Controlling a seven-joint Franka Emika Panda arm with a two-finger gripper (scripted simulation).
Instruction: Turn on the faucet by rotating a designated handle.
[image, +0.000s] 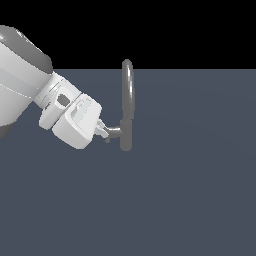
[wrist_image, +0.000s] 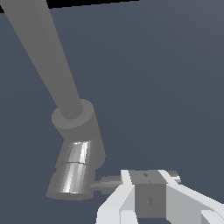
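Exterior view: the faucet stands upright on the flat grey-blue floor, its arched spout rising above a short cylindrical body. The handle sticks out on a short horizontal stub toward the exterior view's left. My gripper comes in from that side, fingertips at the handle's outer end; contact looks likely, but I cannot tell how wide the jaws stand.

Wrist view: the faucet body sits close, spout running away from it. The handle stub reaches to my fingers, its end showing past the right one. Grip unconfirmed.
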